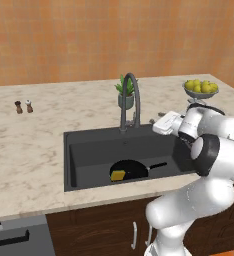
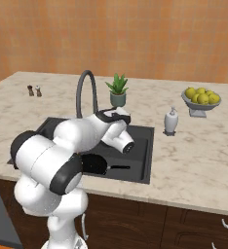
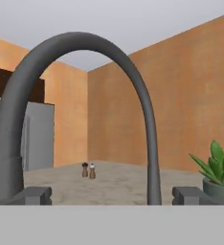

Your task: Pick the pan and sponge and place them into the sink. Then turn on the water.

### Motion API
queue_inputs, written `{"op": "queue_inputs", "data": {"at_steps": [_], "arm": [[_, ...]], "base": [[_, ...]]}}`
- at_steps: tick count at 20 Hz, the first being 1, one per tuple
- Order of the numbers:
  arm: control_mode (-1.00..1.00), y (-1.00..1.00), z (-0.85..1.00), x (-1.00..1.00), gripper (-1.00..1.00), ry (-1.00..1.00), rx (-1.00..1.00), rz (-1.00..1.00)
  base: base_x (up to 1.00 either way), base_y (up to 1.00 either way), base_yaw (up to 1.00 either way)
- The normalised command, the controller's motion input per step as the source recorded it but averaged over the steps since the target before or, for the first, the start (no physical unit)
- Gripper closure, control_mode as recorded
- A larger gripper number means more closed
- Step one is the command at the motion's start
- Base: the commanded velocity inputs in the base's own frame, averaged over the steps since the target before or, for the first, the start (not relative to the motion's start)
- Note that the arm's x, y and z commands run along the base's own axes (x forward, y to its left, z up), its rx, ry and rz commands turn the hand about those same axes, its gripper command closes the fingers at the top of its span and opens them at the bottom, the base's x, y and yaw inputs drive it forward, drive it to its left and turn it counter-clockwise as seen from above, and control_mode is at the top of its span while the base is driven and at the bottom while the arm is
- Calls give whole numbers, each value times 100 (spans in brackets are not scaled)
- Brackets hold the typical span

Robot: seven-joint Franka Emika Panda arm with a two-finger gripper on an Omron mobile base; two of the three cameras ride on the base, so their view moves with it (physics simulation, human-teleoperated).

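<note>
A: Left base view: the pan (image 1: 130, 169) lies in the sink (image 1: 89, 150) below the faucet (image 1: 129, 100), the sponge (image 1: 118, 175) on it. No water runs.

B: So only the tap is left. The gripper (image 1: 156, 123), just right of the faucet, should probably nudge its lever, not grab.

A: Right base view: the pan's short black handle (image 2: 117, 168) sticks out under the arm.

B: Hand view: fingertips (image 3: 35, 195) spread wide, empty, flanking the dark arched faucet (image 3: 80, 48).
</note>
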Motion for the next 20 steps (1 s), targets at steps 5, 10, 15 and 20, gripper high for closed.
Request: {"op": "queue_inputs", "data": {"at_steps": [5,10,15,20], "arm": [[-100,34,-2,13,-100,0,-3,-4],[-100,3,-1,32,-100,8,0,-1],[-100,0,-2,43,-100,14,0,0],[-100,0,-15,48,-100,14,0,0]], "base": [[0,0,0],[0,0,0],[0,0,0],[0,0,0]]}}
